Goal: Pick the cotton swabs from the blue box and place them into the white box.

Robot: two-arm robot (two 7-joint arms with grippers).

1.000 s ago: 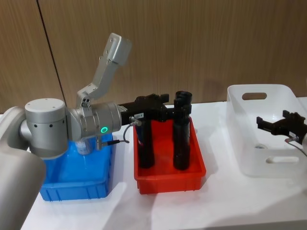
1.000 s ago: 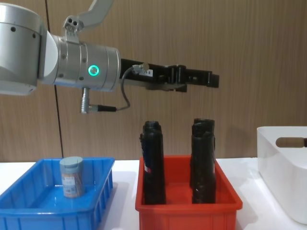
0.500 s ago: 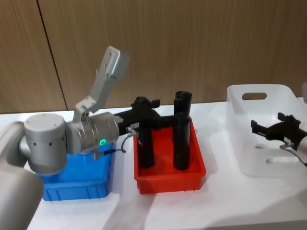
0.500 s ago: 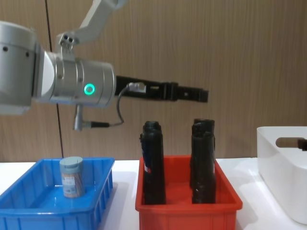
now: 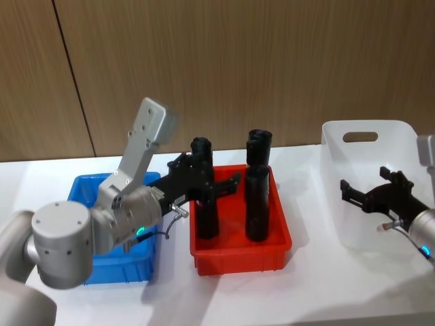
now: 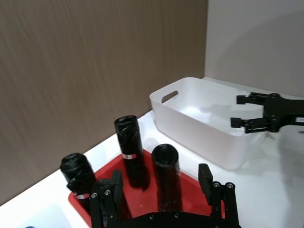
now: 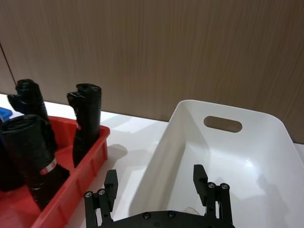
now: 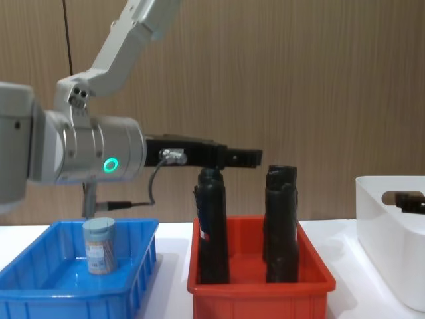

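Observation:
One jar of cotton swabs (image 8: pixel 99 245), clear with a pale grey-blue lid, stands upright in the blue box (image 8: pixel 73 294) at the left. In the head view my left arm covers much of the blue box (image 5: pixel 80 185). My left gripper (image 5: pixel 221 183) hangs open above the red bin, level with the tops of the black cylinders; its open fingers (image 6: pixel 107 201) hold nothing. The white box (image 5: pixel 367 146) stands at the right. My right gripper (image 5: pixel 348 193) hovers open over its near part, with nothing between the fingers (image 7: pixel 200 177).
A red bin (image 8: pixel 259 296) sits between the two boxes and holds four tall black cylinders (image 8: pixel 212 226). A brown wood wall runs behind the white table (image 5: pixel 272 292). In the left wrist view the white box (image 6: pixel 204 114) and the right gripper (image 6: pixel 251 111) show farther off.
My left arm has dropped and drawn back toward the blue box, bringing its gripper down to the cylinder tops. The right gripper has shifted nearer and leftward over the white box.

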